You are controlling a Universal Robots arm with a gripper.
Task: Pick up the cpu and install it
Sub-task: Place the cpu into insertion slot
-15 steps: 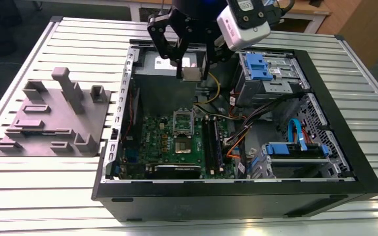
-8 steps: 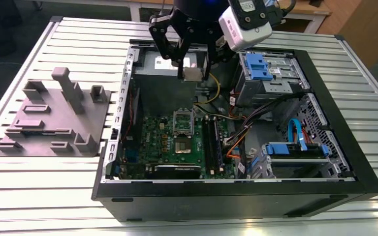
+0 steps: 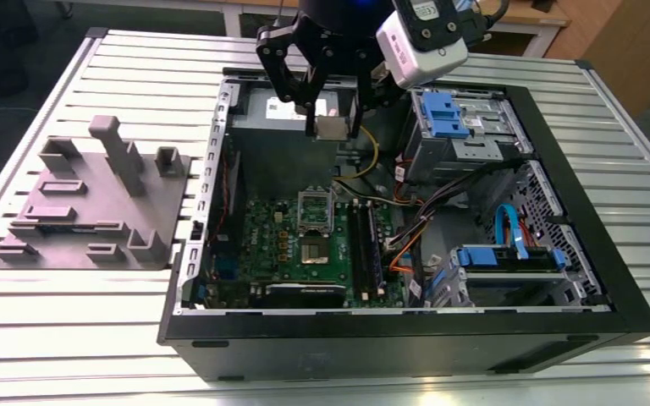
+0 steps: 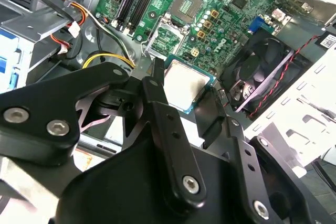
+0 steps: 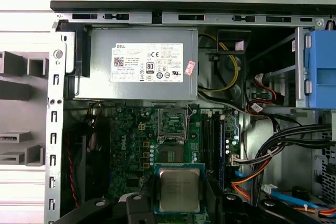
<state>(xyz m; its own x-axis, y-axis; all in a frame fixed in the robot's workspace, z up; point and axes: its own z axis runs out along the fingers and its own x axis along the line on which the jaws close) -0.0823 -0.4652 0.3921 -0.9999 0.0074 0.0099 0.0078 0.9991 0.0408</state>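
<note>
Silver-grey metal top, thin dark rim: the cpu (image 3: 332, 128), one item, clasped by two opposite edges in the black hand (image 3: 330, 117), which is clenched on it, with the chip clear of every surface.

Location: upper middle of the exterior view, seen against the grey power-supply box (image 3: 274, 110) at the far end of the open computer case (image 3: 404, 342). The case lies on the slatted metal worktop (image 3: 77, 355), with a grey fixture block (image 3: 88, 211) at the exterior view's left.

Destination: socket (image 5: 171, 154) on the green motherboard, its hinged frame (image 5: 172, 120) standing open, well apart from the chip.

Handling, as a judgement: the step in hand is the carry. Keep the chip level, gripped by the rim only and square to the socket, with no sideways drag over the contacts (fine pins, if such they are, would bend).

View notes: the first wrist view lines up chip and socket. The second wrist view adds a black fan (image 4: 262, 69). The exterior view gives height above the board — the wrist views do not.
</note>
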